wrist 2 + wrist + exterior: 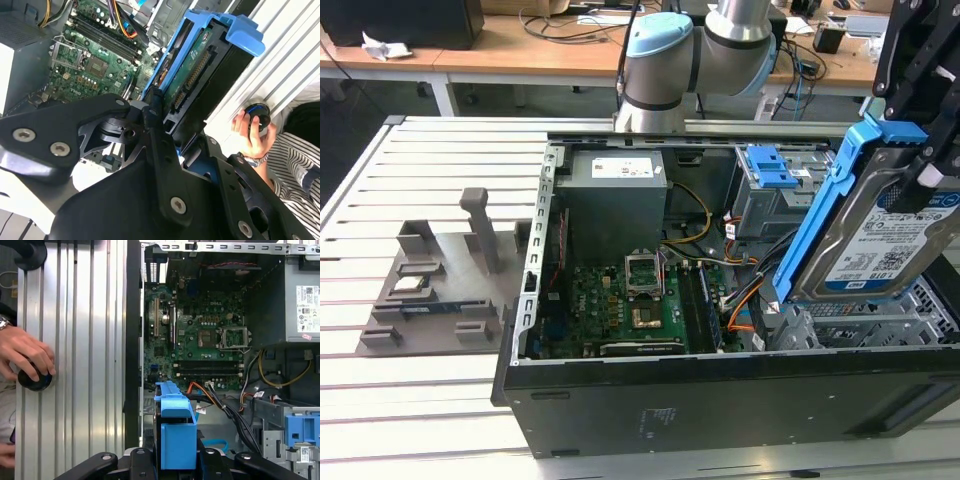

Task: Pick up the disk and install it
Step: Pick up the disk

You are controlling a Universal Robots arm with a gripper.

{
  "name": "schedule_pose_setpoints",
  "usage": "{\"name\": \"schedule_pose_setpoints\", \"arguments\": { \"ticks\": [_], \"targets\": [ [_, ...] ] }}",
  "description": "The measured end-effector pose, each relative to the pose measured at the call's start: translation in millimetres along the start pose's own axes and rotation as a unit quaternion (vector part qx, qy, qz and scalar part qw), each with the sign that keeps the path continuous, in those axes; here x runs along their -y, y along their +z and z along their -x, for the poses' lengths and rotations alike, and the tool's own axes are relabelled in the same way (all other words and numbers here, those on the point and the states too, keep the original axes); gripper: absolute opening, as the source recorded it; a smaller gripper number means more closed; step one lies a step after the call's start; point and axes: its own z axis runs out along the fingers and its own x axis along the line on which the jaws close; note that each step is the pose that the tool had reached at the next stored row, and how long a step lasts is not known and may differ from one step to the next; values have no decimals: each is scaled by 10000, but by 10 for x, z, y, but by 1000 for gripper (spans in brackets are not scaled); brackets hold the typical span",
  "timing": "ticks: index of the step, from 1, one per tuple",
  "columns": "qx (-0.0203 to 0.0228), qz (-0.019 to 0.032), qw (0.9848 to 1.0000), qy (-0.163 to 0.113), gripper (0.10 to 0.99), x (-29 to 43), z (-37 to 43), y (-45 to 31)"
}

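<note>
- Hand (172,127) is gripping the disk (880,235), holding it tilted above the case (720,390), near the drive bay (840,325).
- Judging: levelling the blue bracket (175,427) with the bay is mattering most; cables (225,407) are lying close.

Printed label on disk (885,240), white sticker on power supply (620,168)

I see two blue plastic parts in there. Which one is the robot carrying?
The blue bracket around the disk, held tilted above the open case at the exterior view's right. The other, a ridged blue latch, sits fixed inside the case.
</note>
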Motion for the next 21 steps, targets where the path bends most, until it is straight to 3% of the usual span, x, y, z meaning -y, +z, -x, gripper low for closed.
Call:
{"name": "schedule_pose_setpoints", "arguments": {
  "ticks": [11, 15, 21],
  "targets": [
    [-4, 3, 10000, 0, 365, 211, 107, 38],
    [-9, 8, 10000, 0, 365, 293, 151, 92],
    [-17, 12, 10000, 1, 365, 353, 187, 154]
  ]
}}
